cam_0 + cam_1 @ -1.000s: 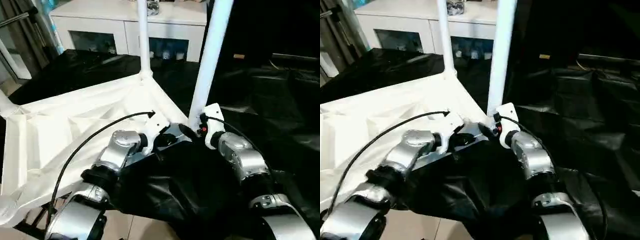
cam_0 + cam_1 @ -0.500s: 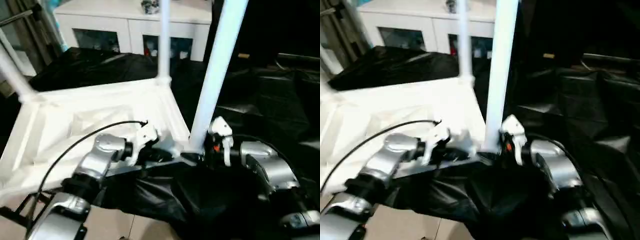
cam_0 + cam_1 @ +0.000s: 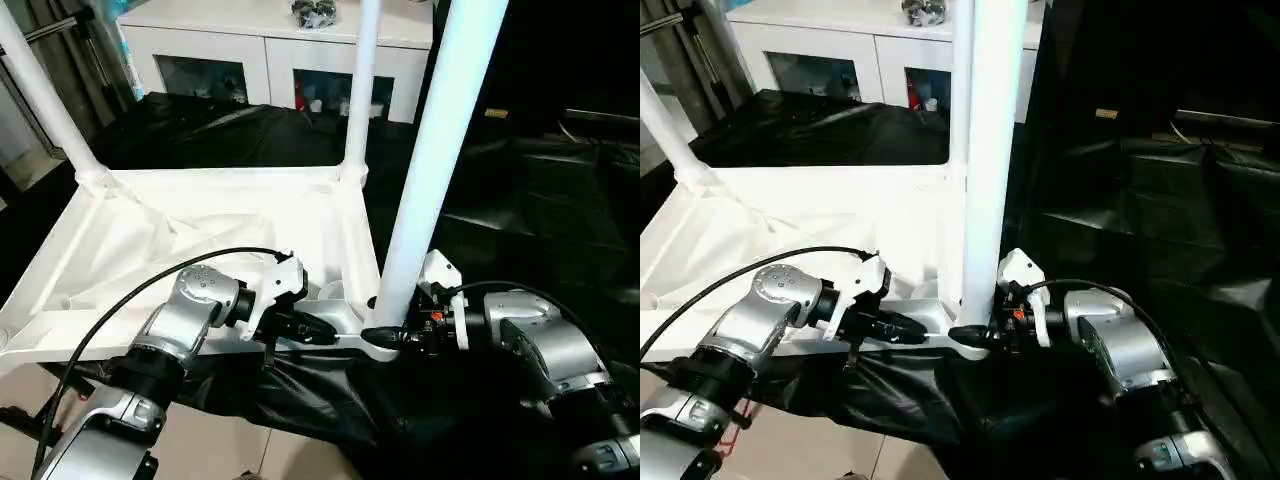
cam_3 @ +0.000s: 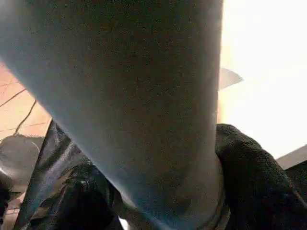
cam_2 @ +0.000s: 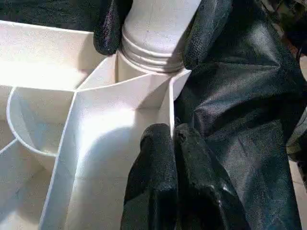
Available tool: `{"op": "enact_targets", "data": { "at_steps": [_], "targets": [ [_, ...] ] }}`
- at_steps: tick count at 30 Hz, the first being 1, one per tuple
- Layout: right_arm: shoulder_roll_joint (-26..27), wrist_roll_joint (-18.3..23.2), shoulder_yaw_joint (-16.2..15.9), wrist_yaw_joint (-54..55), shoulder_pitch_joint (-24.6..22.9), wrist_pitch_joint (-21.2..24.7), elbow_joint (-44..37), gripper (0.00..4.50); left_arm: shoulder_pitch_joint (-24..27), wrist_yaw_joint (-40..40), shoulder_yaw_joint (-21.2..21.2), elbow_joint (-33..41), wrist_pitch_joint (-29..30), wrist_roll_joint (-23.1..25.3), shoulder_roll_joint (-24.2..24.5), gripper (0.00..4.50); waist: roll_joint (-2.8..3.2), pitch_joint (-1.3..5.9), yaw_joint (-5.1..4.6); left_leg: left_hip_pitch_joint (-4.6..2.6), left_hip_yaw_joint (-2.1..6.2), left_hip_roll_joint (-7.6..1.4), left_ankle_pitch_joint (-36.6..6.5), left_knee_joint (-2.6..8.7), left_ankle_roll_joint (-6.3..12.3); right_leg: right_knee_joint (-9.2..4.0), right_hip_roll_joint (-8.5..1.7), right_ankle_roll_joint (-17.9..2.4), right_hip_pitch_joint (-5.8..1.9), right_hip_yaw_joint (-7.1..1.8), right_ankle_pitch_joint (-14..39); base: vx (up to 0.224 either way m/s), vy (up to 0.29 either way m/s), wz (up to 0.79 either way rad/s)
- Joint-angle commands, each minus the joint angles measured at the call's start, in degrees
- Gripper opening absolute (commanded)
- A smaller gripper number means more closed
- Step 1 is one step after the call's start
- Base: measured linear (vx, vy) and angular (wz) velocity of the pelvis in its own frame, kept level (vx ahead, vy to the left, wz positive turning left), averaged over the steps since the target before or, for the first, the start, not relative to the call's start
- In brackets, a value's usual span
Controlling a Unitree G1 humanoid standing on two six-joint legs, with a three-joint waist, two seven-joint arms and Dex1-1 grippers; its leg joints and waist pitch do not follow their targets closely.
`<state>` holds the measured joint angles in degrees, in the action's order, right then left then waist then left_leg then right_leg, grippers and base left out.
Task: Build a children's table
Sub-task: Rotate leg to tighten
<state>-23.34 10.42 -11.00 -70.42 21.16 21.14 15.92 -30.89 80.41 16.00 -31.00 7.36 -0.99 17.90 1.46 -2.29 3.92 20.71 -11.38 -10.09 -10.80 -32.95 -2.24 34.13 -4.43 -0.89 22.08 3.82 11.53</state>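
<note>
The children's table's white tabletop (image 3: 200,230) lies ribbed side up on the black-draped work table. Three white legs stand in its corner sockets: a near one (image 3: 430,160), a far one (image 3: 358,90) and a left one (image 3: 45,95). My left gripper (image 3: 318,328) is at the tabletop's near edge, shut on its thin rim wall (image 5: 170,110) beside the near corner. My right gripper (image 3: 385,335) is at the foot of the near leg. Its black fingers (image 5: 108,28) press on both sides of the leg, just above the socket.
A white cabinet (image 3: 270,40) with glass doors stands behind the work table. Crumpled black cloth (image 3: 540,200) covers the table to the right. The tabletop's near edge overhangs bare floor (image 3: 210,450) at the lower left.
The head views have shifted and tilted. My right gripper was already around the near leg's foot and has moved with it, and its jaws have narrowed onto it. The left gripper stays shut at the rim.
</note>
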Motion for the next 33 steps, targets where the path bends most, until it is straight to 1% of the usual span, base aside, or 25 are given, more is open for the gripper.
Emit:
{"op": "enact_targets", "data": {
  "at_steps": [1,5,6,7,8,9,10,11,12,13,14,15,16,17,19,20,21,22,24,25,27,29,30,31,33],
  "targets": [
    [2.22,0.79,-4.72,-1.70,-0.91,1.45,-2.23,2.65,-0.26,-0.13,2.01,2.83,-0.62,-1.62,-2.71,0.00,-0.69,2.98,-0.03,-0.52,1.41,-3.77,-9.04,3.42,4.01,-3.76,-4.48,-13.81,-2.39,-2.91,8.73,0.000,0.000,0.00],
    [5.46,-0.91,-3.09,5.14,-0.33,-0.61,1.13,2.62,-1.00,-5.63,0.89,0.86,-1.03,-0.25,-4.30,0.00,-0.68,2.94,-0.14,-0.51,1.40,-3.72,-9.26,3.42,3.76,-3.87,-4.53,-13.66,-2.27,-2.91,9.33,0.000,0.000,0.00],
    [7.90,-3.24,-1.74,12.00,0.98,-2.87,5.26,2.62,-2.06,-10.52,0.00,-1.39,-1.27,1.01,-5.57,0.00,-0.65,2.78,-0.41,-0.52,1.49,-3.62,-10.52,3.52,3.02,-4.12,-4.58,-13.42,-2.11,-2.92,11.41,0.000,0.000,0.00],
    [7.90,-3.24,-1.74,12.00,0.98,-2.87,5.26,2.62,-2.06,-10.52,0.00,-1.39,-1.27,1.01,-5.57,0.00,-0.68,2.63,-0.68,-0.58,1.52,-3.56,-11.62,3.63,2.42,-4.37,-4.65,-13.12,-1.90,-2.92,13.38,0.000,0.000,0.00],
    [10.29,-5.70,-0.25,20.23,3.07,-3.79,10.42,2.61,-3.38,-14.79,-0.57,-3.93,-1.42,2.11,-7.07,0.00,-0.78,2.36,-1.18,-1.04,1.75,-3.29,-15.08,3.75,0.60,-5.11,-4.71,-11.45,-1.64,-2.92,21.03,0.000,0.000,0.00],
    [11.29,-6.75,0.34,24.03,4.10,-3.82,12.71,2.61,-3.98,-16.76,-0.70,-5.08,-1.39,2.68,-7.80,0.00,-0.73,2.22,-1.47,-1.11,1.80,-3.16,-16.31,3.78,0.15,-5.24,-4.64,-10.99,-1.56,-2.90,23.05,0.000,0.000,0.00],
    [11.72,-7.20,0.60,25.66,4.55,-3.83,13.69,2.61,-4.23,-17.61,-0.75,-5.58,-1.37,2.92,-8.11,0.00,-0.74,2.16,-1.81,-1.00,2.13,-3.17,-17.32,4.02,-0.63,-5.39,-4.66,-9.93,-1.71,-2.80,25.43,0.000,0.000,0.00],
    [13.13,-7.35,1.57,29.17,5.42,-3.64,15.71,2.60,-5.01,-20.53,-1.03,-6.91,-0.80,3.51,-9.31,0.00,-0.74,2.30,-1.99,-1.11,2.31,-3.27,-18.04,4.08,-0.84,-5.51,-4.73,-9.05,-1.78,-2.83,26.05,0.000,0.000,0.00],
    [14.56,-7.18,2.80,32.74,6.26,-3.07,17.55,2.60,-5.83,-23.45,-1.39,-8.22,0.09,3.96,-10.53,0.00,-0.63,2.27,-2.17,-1.15,2.21,-3.31,-18.09,4.11,-0.76,-5.56,-4.65,-9.06,-1.61,-2.95,25.46,0.000,0.000,0.00],
    [14.56,-7.18,2.80,32.74,6.26,-3.07,17.55,2.60,-5.83,-23.45,-1.39,-8.22,0.09,3.96,-10.53,0.00,-0.58,2.18,-2.43,-1.17,2.14,-3.28,-18.47,4.10,-0.84,-5.57,-4.58,-9.34,-1.48,-2.97,25.04,0.000,0.000,0.00],
    [17.32,-6.59,4.89,38.58,7.64,-1.85,20.56,2.60,-7.46,-29.54,-2.38,-10.81,1.23,4.58,-13.04,0.00,-0.68,2.38,-2.41,-1.20,2.21,-3.23,-18.42,4.10,-0.72,-5.59,-4.57,-9.36,-1.70,-2.91,24.35,0.000,0.000,0.00],
    [19.45,-6.40,6.27,42.03,8.55,-1.76,22.46,2.60,-8.62,-33.37,-3.22,-12.52,1.56,4.73,-14.99,0.00,-0.56,2.44,-2.63,-1.16,2.04,-3.19,-17.53,4.04,-0.78,-5.34,-4.46,-10.15,-1.49,-3.09,21.91,0.000,0.000,0.00],
    [20.37,-6.39,6.94,43.50,8.98,-1.82,23.33,2.60,-9.04,-34.54,-3.49,-13.10,1.59,4.80,-15.75,0.00,-0.59,2.50,-2.64,-1.25,2.02,-3.11,-17.42,3.99,-0.86,-5.37,-4.39,-10.45,-1.50,-3.05,20.98,0.000,0.000,0.00],
    [20.91,-6.37,7.38,44.43,9.26,-1.83,23.89,2.60,-9.28,-35.09,-3.59,-13.40,1.58,4.85,-16.15,0.00,-0.71,2.67,-2.34,-1.16,1.98,-3.08,-16.28,3.87,-0.32,-5.28,-4.54,-10.75,-1.78,-3.09,19.25,0.000,0.000,0.00],
    [21.52,-6.52,7.32,44.95,9.55,-2.06,24.21,2.60,-9.58,-35.76,-3.75,-13.69,1.63,4.78,-16.79,0.00,-0.71,2.71,-2.22,-0.88,1.86,-3.07,-14.91,3.77,0.55,-5.10,-4.56,-11.18,-1.92,-3.18,16.93,0.000,0.000,0.00],
    [22.45,-6.97,6.62,45.10,10.22,-3.70,24.98,2.60,-10.12,-36.28,-3.88,-14.37,0.95,4.78,-17.92,0.00,-0.39,2.94,-2.06,-0.87,1.72,-3.08,-13.05,3.64,1.45,-4.78,-4.48,-11.83,-2.02,-3.13,13.30,0.000,0.000,0.00],
    [22.76,-6.51,6.53,44.18,10.47,-4.68,25.05,2.60,-10.24,-35.56,-3.71,-14.46,0.37,4.54,-18.35,0.00,-0.49,2.94,-2.10,-0.81,1.66,-3.07,-12.74,3.59,1.70,-4.76,-4.45,-12.15,-2.06,-3.12,12.35,0.000,0.000,0.00],
    [22.78,-6.23,6.57,43.70,10.48,-4.89,24.94,2.95,-10.21,-35.15,-3.61,-14.39,0.18,4.43,-18.40,0.00,-0.63,2.96,-1.97,-0.77,1.59,-3.01,-12.03,3.51,2.35,-4.64,-4.47,-12.55,-2.20,-3.09,11.07,0.000,0.000,0.00],
    [22.42,-4.91,7.03,41.62,10.41,-4.51,24.14,3.32,-9.94,-33.64,-3.27,-14.07,-0.44,4.31,-18.06,0.00,-0.61,2.93,-1.92,-0.68,1.58,-3.01,-11.50,3.50,3.00,-4.59,-4.47,-12.76,-2.34,-3.04,10.98,0.000,0.000,0.00],
    [22.39,-4.81,7.06,41.44,10.41,-4.48,24.07,3.32,-9.91,-33.49,-3.24,-14.04,-0.50,4.30,-18.01,0.00,-0.44,2.91,-1.87,-0.66,1.61,-3.03,-11.52,3.54,3.09,-4.62,-4.51,-12.77,-2.36,-3.01,11.26,0.000,0.000,0.00],
    [20.61,-4.97,6.02,36.49,9.98,-4.93,22.28,3.55,-9.24,-30.08,-2.60,-13.45,-1.38,4.33,-16.53,0.00,-0.41,2.78,-1.92,-0.67,1.72,-3.14,-12.80,3.71,2.96,-4.84,-4.53,-12.39,-2.35,-2.93,13.42,0.000,0.000,0.00],
    [19.80,-5.29,5.31,34.61,9.78,-5.20,21.68,3.74,-9.00,-28.57,-2.29,-13.28,-1.76,4.24,-15.97,0.00,-0.43,2.86,-1.93,-0.70,1.77,-3.27,-13.08,3.76,2.87,-4.80,-4.49,-12.19,-2.36,-2.97,13.48,0.000,0.000,0.00],
    [19.66,-5.28,5.17,34.35,9.75,-5.25,21.60,3.79,-8.96,-28.33,-2.23,-13.25,-1.82,4.20,-15.89,0.00,-0.41,2.94,-1.96,-0.64,1.77,-3.32,-12.61,3.75,2.97,-4.63,-4.47,-12.52,-2.42,-2.98,12.02,0.000,0.000,0.00],
    [17.54,-5.19,3.61,30.28,8.84,-5.44,19.48,3.88,-8.35,-25.89,-1.70,-12.29,-1.82,3.98,-14.69,0.00,-0.45,3.00,-1.93,-0.59,1.75,-3.31,-11.84,3.70,3.18,-4.45,-4.46,-12.98,-2.49,-2.95,10.33,0.000,0.000,0.00],
    [17.28,-5.19,3.45,29.79,8.75,-5.49,19.27,3.88,-8.28,-25.63,-1.64,-12.19,-1.78,3.97,-14.54,0.00,-0.47,3.13,-1.87,-0.42,1.65,-3.34,-10.01,3.47,4.00,-4.05,-4.51,-13.82,-2.66,-2.99,6.90,0.000,0.000,0.00]
  ]
}}
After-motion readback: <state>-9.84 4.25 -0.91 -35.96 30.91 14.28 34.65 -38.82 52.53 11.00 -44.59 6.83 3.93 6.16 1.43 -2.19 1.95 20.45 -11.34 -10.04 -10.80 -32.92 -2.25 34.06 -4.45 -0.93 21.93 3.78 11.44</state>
